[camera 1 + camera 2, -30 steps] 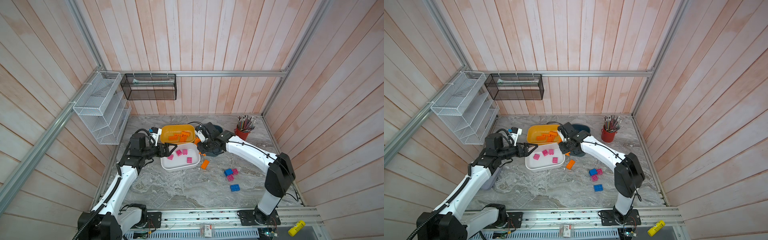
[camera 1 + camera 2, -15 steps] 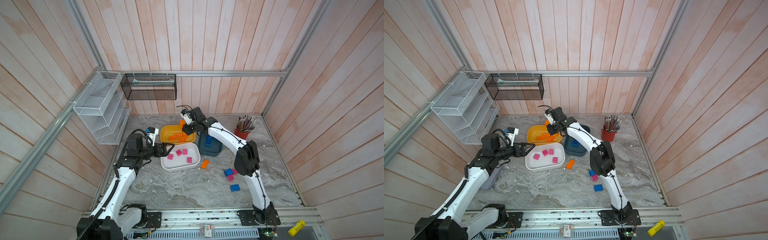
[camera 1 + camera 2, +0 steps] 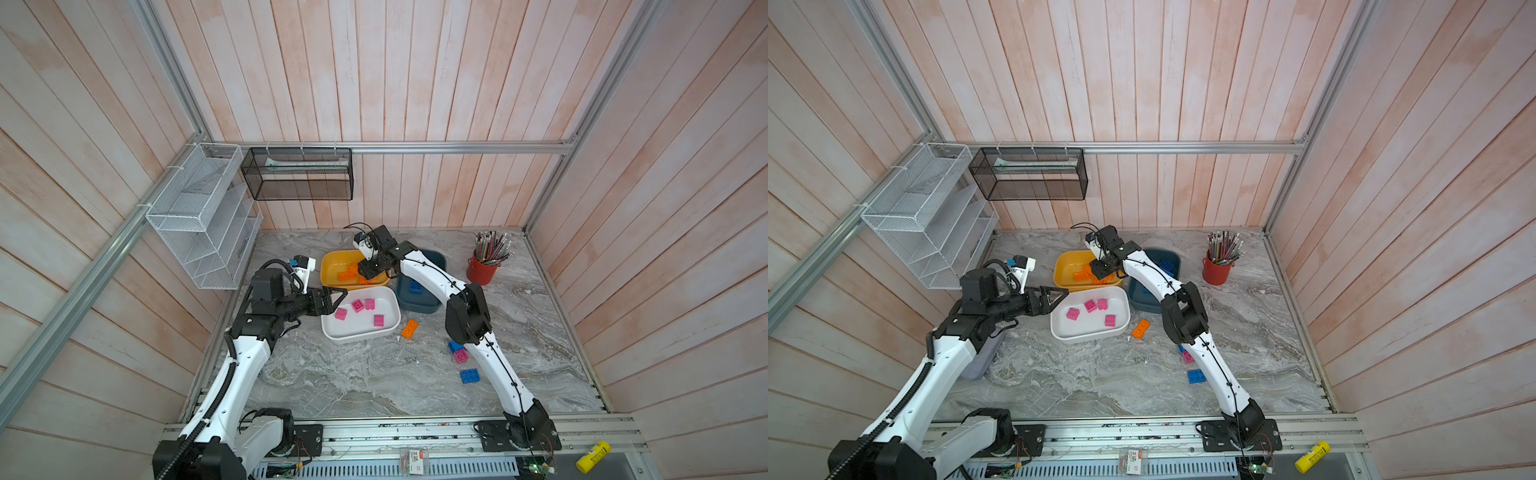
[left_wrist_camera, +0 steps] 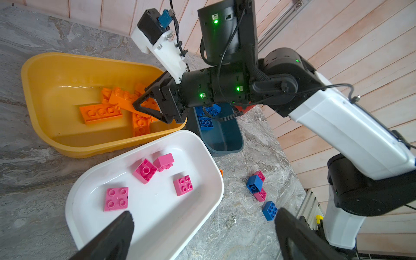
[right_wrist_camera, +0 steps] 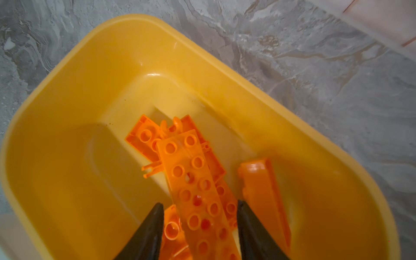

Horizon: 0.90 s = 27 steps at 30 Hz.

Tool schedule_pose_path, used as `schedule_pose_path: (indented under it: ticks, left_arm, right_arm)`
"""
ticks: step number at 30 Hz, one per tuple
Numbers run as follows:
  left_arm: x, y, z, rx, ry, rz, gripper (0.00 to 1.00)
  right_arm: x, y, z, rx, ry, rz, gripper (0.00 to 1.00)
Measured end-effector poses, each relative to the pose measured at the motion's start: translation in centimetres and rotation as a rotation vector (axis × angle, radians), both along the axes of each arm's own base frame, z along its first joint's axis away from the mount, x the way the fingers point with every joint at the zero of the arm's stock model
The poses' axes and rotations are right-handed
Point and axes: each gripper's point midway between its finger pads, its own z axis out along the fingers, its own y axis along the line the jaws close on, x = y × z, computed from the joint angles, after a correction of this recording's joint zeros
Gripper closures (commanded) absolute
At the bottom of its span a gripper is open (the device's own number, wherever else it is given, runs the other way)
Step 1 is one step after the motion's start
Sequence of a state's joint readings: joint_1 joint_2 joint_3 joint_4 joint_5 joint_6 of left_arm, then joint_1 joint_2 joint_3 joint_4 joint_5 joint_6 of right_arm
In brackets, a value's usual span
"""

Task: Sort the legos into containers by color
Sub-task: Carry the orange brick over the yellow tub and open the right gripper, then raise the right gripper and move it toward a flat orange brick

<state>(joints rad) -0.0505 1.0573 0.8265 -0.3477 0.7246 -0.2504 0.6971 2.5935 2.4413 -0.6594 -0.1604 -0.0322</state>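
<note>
Within the last second the right gripper [image 5: 199,204] had swung from beside the dark teal tub [image 3: 432,308] over to the yellow tub [image 5: 67,78] and dipped inside it. Its jaws stood parted, grasping nothing. The long orange brick [image 5: 195,180] lay loose beneath them on other orange legos. The left gripper [image 4: 202,225] hung spread wide and empty at the edge of the white tub [image 4: 157,216], near four pink legos [image 4: 116,199]. Blue legos [image 4: 206,122] sat in the dark teal tub. On the table [image 3: 353,382] lay an orange brick [image 3: 409,328], a blue-and-pink cluster [image 3: 457,352] and a lone blue brick [image 3: 469,375].
</note>
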Motion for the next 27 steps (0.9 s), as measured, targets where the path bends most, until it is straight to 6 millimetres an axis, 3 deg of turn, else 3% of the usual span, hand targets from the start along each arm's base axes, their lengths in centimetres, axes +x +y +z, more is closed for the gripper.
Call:
schedule_pose_path:
  ticks: [4,6,11,13,16,23,27]
  left_arm:
    - [0.0,0.0,-0.1,0.000,0.003,0.000,0.00]
    - [0.1,0.0,-0.1,0.000,0.003,0.000,0.00]
    - [0.1,0.0,-0.1,0.000,0.003,-0.001,0.00]
    - [0.2,0.0,-0.3,-0.001,0.008,-0.002,0.00]
    - [0.2,-0.1,-0.4,-0.002,0.014,-0.003,0.00]
    - [0.3,0.1,-0.5,-0.001,0.015,0.001,0.00]
    - [0.3,0.1,-0.5,-0.002,0.015,0.001,0.01]
  right_arm:
    - [-1.1,-0.5,2.6,0.005,-0.012,0.036,0.45]
    - [-2.5,-1.7,5.3,0.004,-0.032,0.055,0.44]
    - [-7.9,-6.6,12.2,0.016,-0.110,0.069,0.41]
    - [-9.9,-8.6,13.6,0.022,-0.135,0.054,0.41]
    - [-12.7,-11.4,13.4,0.028,-0.120,0.006,0.40]
    - [-17.5,-16.9,7.7,0.015,0.051,-0.246,0.38]
    - [-20.4,-18.3,5.8,0.052,0.128,-0.413,0.37]
